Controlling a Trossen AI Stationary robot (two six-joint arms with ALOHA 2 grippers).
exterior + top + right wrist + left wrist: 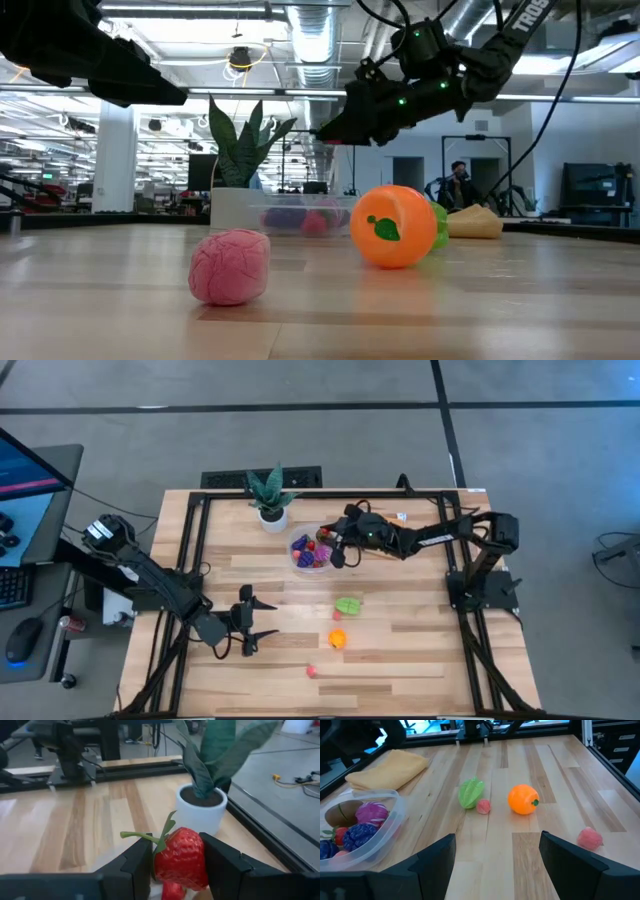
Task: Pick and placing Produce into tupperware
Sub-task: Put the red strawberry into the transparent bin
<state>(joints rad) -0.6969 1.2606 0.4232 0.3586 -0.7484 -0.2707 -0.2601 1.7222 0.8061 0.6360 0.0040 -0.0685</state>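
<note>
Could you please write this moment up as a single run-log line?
right gripper: shut on strawberry, above tupperware | left gripper: open, waiting | on table: orange, green piece, pink pieces

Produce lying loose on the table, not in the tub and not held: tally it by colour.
Green: 1, the green piece
Orange: 1, the orange
Pink: 2, the small pink piece and the bumpy pink piece
Total: 4
Not counted: the strawberry in the right tool.
</note>
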